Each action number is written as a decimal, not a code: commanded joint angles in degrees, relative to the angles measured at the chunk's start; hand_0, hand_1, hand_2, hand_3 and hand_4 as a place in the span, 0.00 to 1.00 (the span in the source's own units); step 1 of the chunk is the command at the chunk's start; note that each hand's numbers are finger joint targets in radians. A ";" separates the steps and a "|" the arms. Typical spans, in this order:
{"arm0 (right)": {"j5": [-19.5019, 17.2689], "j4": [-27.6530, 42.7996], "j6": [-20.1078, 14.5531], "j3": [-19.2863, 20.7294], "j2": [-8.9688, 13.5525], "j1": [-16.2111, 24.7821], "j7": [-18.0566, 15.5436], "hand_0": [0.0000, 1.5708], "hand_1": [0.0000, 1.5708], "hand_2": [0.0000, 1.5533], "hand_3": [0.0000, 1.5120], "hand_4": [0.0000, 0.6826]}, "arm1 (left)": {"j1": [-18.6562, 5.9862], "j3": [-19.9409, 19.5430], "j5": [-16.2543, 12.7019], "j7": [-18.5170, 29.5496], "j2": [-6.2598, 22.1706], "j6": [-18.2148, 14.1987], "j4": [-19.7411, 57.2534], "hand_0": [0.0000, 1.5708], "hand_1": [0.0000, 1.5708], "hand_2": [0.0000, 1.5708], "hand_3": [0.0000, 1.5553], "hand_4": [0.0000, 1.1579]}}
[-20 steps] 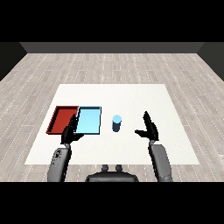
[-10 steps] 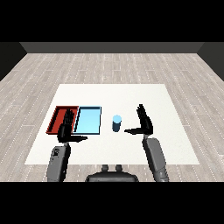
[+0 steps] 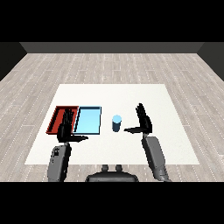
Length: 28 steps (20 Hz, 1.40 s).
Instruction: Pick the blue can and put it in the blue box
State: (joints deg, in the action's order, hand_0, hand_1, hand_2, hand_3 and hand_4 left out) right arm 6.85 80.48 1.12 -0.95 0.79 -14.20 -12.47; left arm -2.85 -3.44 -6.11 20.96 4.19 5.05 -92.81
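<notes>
- Head view: right hand (image 3: 143,122) open, fingers straight, thumb out toward blue can (image 3: 116,123), near but apart.
- Can upright on table (image 3: 131,94), just right of blue tray (image 3: 88,120).
- Left hand (image 3: 67,127) open, holding nothing.

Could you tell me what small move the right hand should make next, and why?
Probably slide the right hand a little further left toward the blue can. The hand is open with its thumb pointing at the can, but a gap remains. The can stands upright on the table, right of the blue tray.
</notes>
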 commanded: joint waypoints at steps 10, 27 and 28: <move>6.03 -2.62 -5.08 -7.26 -0.77 0.36 -2.01 0.00 0.00 0.00 0.00 0.00 | 4.88 0.38 -0.86 1.79 -0.98 1.53 -3.22 0.00 0.00 0.00 0.00 0.00; 18.29 -21.84 -9.41 -12.46 -0.79 -7.83 -12.46 0.00 0.00 0.00 0.00 0.00 | 0.70 -0.87 0.05 0.87 -1.18 0.17 0.63 0.00 0.00 0.00 0.00 0.00; 19.46 -23.31 -9.36 -13.04 -0.79 -8.79 -13.52 0.00 0.00 0.00 0.00 0.00 | 3.71 -1.45 -0.86 2.19 -0.39 1.89 -1.35 0.00 0.00 0.00 0.00 0.00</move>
State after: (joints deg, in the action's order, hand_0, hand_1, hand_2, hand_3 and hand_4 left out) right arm 23.52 62.28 -8.45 -12.74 0.01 -21.35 -22.52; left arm -0.72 -4.48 -7.08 21.19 3.55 6.07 -94.86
